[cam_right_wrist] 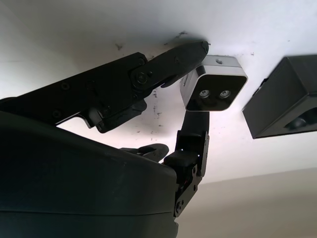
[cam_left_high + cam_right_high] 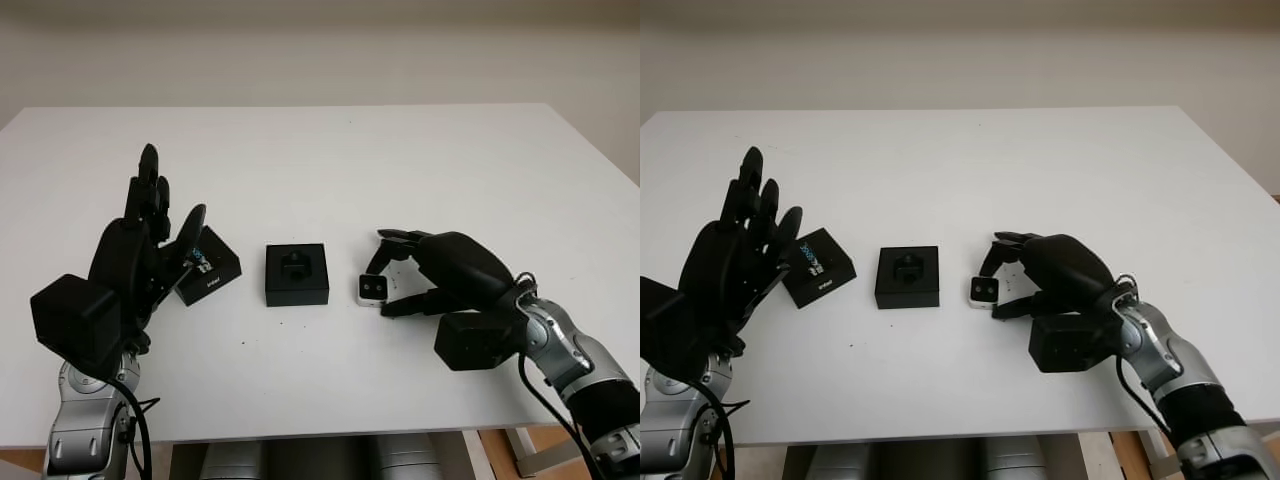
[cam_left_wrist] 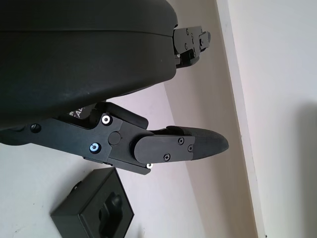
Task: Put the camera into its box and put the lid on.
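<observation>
The small white camera [image 2: 372, 289] with a black lens face lies on the white table [image 2: 330, 160], just right of its black box [image 2: 297, 273]. The box stands open, with a moulded recess showing. My right hand [image 2: 384, 287] is shut on the camera, with fingers above it and the thumb below. In the right wrist view the camera [image 1: 213, 89] sits between a fingertip and the thumb, with the box [image 1: 285, 101] beside it. The black lid [image 2: 818, 266] lies left of the box. My left hand [image 2: 168, 205] is open, raised just left of the lid.
The table's front edge [image 2: 330, 425] runs close below both arms. A wall stands behind the far edge. Small dark specks mark the table near the camera.
</observation>
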{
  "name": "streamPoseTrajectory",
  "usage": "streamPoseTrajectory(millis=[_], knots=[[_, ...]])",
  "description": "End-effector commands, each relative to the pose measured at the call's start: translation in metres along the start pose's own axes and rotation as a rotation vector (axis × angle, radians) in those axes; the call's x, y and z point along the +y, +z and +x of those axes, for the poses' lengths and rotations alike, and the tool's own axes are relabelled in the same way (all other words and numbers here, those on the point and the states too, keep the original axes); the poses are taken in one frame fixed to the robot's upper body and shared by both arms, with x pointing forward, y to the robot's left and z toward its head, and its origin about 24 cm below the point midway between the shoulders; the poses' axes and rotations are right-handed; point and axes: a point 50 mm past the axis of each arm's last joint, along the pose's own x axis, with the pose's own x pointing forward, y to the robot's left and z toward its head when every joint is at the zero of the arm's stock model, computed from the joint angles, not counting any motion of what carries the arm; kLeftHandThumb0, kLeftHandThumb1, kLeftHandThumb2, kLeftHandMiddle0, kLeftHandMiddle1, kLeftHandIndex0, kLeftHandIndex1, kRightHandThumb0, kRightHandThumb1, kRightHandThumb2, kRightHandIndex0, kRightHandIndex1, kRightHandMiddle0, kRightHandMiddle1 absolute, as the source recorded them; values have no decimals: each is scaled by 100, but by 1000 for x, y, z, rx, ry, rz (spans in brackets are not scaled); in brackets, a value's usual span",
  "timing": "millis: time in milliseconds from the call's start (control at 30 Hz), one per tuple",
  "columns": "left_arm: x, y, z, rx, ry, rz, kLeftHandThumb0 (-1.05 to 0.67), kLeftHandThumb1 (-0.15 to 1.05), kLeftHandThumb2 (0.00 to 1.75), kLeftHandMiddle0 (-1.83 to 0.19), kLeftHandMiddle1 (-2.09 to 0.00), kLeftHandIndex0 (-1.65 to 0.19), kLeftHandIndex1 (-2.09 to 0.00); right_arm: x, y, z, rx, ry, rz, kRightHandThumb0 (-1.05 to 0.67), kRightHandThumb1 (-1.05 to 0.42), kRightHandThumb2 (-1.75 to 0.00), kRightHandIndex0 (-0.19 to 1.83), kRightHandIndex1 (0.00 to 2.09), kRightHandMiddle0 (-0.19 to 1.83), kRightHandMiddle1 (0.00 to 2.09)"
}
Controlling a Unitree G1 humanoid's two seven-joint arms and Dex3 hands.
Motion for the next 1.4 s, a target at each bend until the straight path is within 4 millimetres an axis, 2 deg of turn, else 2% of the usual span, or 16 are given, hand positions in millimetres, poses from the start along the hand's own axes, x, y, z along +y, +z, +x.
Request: streamPoseTrajectory(millis=[0, 333, 567, 600, 667, 700, 767, 833, 1033, 1267, 1367], knots=[[0, 4, 2, -22, -1, -1, -59, 105, 41, 14, -5, 14, -5, -1, 2, 3, -14, -12, 11, -46, -94, -5, 41, 8, 51, 126], [1, 4, 0, -15, 2, 6, -59, 105, 40, 14, -5, 15, -5, 2, -6, 5, 23, -17, 170, -43, -96, -6, 40, 6, 41, 136], [1, 4, 0, -14, 2, 13, -60, 105, 39, 14, -5, 15, -5, 3, -8, 5, 55, 26, 185, -46, -96, -5, 37, 4, 37, 135], [1, 4, 0, -13, 2, 13, -60, 105, 40, 14, -5, 15, -5, 3, -9, 5, 71, 64, 171, -50, -95, -5, 34, 3, 33, 131], [1, 4, 0, -13, 5, 9, -60, 105, 40, 14, -5, 15, -5, 2, -10, 5, 95, 122, 148, -63, -91, -5, 19, 3, 20, 93], [1, 4, 0, -12, 6, 8, -59, 105, 40, 14, -5, 15, -5, 1, -10, 5, 102, 145, 138, -66, -90, -5, 17, 3, 19, 83], [1, 4, 0, -11, 7, 13, -60, 105, 39, 13, -6, 14, -5, 0, -9, 4, 116, 177, 131, -71, -88, -5, 8, 4, 21, 50], [1, 4, 0, -9, 4, 10, -60, 105, 39, 14, -5, 15, -5, -3, -7, 2, 120, 195, 124, -71, -86, -5, 3, 3, 21, 34], [1, 4, 1, -12, 7, 3, -59, 105, 38, 13, -5, 14, -6, -9, 4, 0, 126, 250, 79, -76, -84, -5, -5, 3, 16, 16], [1, 4, 1, -7, 12, 4, -59, 105, 38, 13, -5, 14, -5, -14, 20, -4, 109, 239, 27, -82, -85, -6, -6, 4, 12, 9], [0, 5, 0, -8, 10, 3, -59, 105, 39, 14, -5, 15, -5, -13, 26, -6, 93, 178, 12, -86, -88, -7, -3, 6, 14, 9]])
